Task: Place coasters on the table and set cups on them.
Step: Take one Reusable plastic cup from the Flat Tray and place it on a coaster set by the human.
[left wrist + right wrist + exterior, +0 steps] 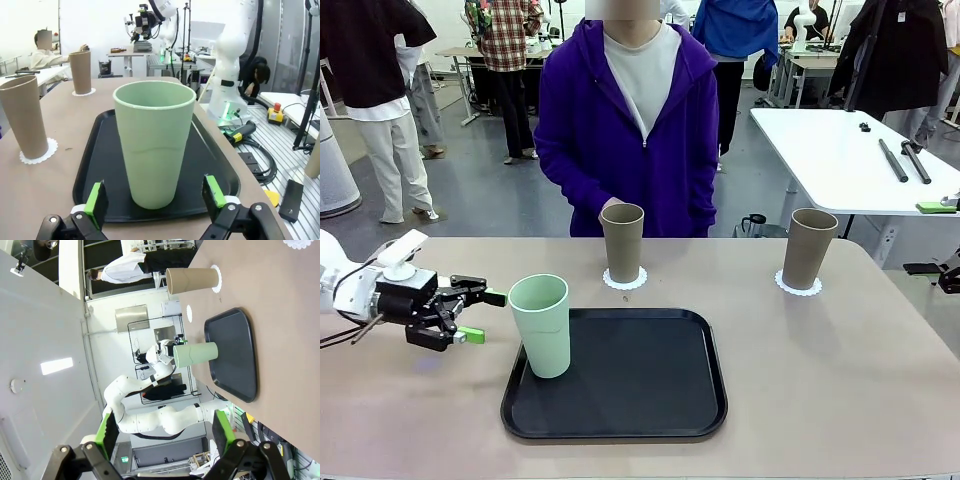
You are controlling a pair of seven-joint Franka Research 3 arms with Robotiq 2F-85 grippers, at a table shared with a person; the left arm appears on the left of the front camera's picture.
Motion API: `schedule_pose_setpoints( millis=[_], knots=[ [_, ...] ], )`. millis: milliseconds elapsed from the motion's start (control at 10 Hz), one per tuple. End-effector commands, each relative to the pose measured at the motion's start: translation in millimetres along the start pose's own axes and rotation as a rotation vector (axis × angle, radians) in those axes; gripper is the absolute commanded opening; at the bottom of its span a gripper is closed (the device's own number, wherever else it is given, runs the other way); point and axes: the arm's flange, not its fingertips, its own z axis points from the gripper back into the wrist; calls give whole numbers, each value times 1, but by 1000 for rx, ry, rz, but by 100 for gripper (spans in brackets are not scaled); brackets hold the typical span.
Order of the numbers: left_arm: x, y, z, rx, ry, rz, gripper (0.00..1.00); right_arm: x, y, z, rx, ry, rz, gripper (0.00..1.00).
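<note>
- Front view: two brown cups stand upright, each on its own white coaster, on the table (840, 370): one (622, 243) near the person's side at the middle, on a coaster (625, 280), the other (809, 248) toward the right, on a coaster (798, 286). These two look finished. The mint green cup (542, 324) stands on the left edge of the black tray (640, 385), with no coaster visible under it. The left end effector (480, 315) lies level just beside that cup, jaws spread wide and holding nothing, probably lined up to grip its side.
- Left wrist view: the mint green cup (154, 145) stands between the two green pads (94, 199), which sit apart from its wall on either side, so no grip is made yet. It rests on the tray (100, 150). Both brown cups on their coasters sit off to the left.
- Right wrist view: the right end effector (167, 432) is wide open and empty, held well away from the table, likely parked out of the way. A scalloped white coaster (301, 243) shows at the top corner with no cup visible on it; the free one beyond the tray may be the green cup's destination.
</note>
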Motion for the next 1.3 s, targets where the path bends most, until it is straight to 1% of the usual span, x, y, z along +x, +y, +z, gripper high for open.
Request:
schedule_pose_setpoints(
  millis=[0, 200, 300, 400, 700, 1200],
  knots=[
    [-5, 6, -13, -21, -39, -31, 100, 1, 1, 1, 6, 6, 3, 100],
    [-3, 13, -21, -16, -38, -23, 100, 1, 1, 1, 6, 6, 3, 100],
    [-2, 16, -23, -28, -59, 0, 100, 1, 1, 1, 6, 6, 3, 100],
    [-3, 16, -28, -27, -59, -2, 100, 1, 1, 1, 6, 6, 3, 100],
    [-7, 27, -41, -50, -45, 29, 100, 1, 1, 1, 6, 6, 3, 100],
    [-12, 29, -65, -87, -32, 54, 100, 1, 1, 1, 6, 6, 3, 100]
  ],
)
